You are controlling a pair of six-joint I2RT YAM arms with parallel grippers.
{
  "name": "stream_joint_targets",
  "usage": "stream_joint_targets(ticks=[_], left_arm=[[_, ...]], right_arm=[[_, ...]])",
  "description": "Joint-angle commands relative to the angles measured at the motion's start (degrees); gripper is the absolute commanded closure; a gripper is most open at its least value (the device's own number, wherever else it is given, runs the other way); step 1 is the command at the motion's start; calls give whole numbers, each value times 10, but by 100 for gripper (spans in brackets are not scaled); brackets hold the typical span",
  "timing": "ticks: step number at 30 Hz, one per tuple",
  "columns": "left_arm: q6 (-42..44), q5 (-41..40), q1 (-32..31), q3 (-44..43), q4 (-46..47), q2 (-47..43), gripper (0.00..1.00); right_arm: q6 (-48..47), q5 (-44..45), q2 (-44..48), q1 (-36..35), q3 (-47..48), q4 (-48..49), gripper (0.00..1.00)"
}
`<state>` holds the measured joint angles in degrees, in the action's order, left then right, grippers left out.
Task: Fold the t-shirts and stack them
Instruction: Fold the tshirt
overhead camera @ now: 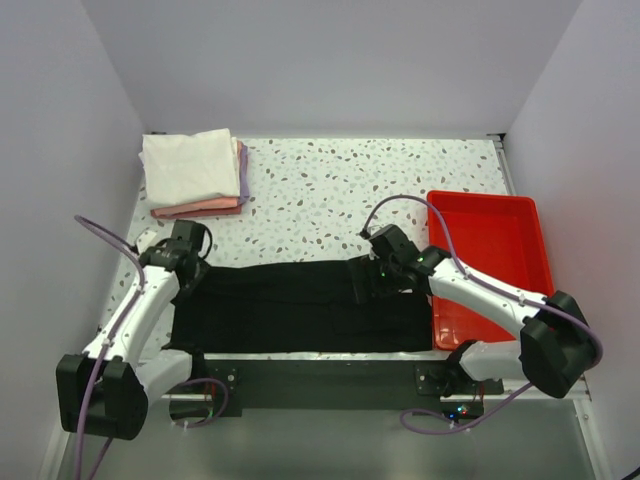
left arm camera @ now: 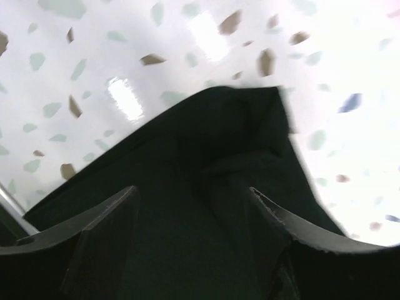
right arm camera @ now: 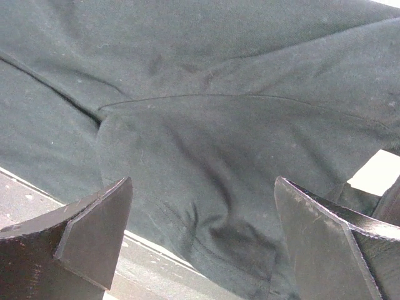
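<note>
Here, black t-shirt [overhead camera: 290, 310] lies just beside red tray [overhead camera: 492, 240].

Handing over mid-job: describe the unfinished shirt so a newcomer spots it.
On the speckled white table, look along the near edge. The large black cloth t-shirt lies there, left of the red plastic tray. Unlike the folded pale shirts stacked far left, it is dark and spread long.

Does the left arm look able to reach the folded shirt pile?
Probably yes: the pile of folded white, pink and lavender cloth shirts lies just beyond the left tool, nothing between.
</note>
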<state>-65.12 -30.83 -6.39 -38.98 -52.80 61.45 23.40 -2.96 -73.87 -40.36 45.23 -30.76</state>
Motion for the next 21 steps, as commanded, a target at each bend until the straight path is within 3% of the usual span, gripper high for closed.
stream_joint_targets(ticks=[1, 2, 3, 5, 7, 10, 17, 21], left_arm=[[25, 1, 4, -78, -13, -37, 26], [32, 1, 4, -88, -15, -41, 22], [62, 9, 4, -94, -10, -44, 10], [99, 26, 4, -108, 23, -46, 1], [173, 76, 4, -108, 83, -30, 0], [218, 152, 4, -119, 127, 28, 0], [226, 255, 0, -121, 212, 161, 0], [219, 244, -21, -109, 218, 200, 0]], right_arm=[[-13, -13, 4, 3, 1, 25, 1], [-14, -13, 5, 3, -1, 27, 1], [-18, -15, 7, 4, -1, 30, 1], [-21, -17, 7, 4, -4, 34, 1], [-27, -20, 0, 5, -2, 36, 1], [-33, -20, -9, 5, -4, 44, 1], [-26, -3, -51, 5, -11, 63, 1], [-19, 1, -72, 12, -15, 72, 1]])
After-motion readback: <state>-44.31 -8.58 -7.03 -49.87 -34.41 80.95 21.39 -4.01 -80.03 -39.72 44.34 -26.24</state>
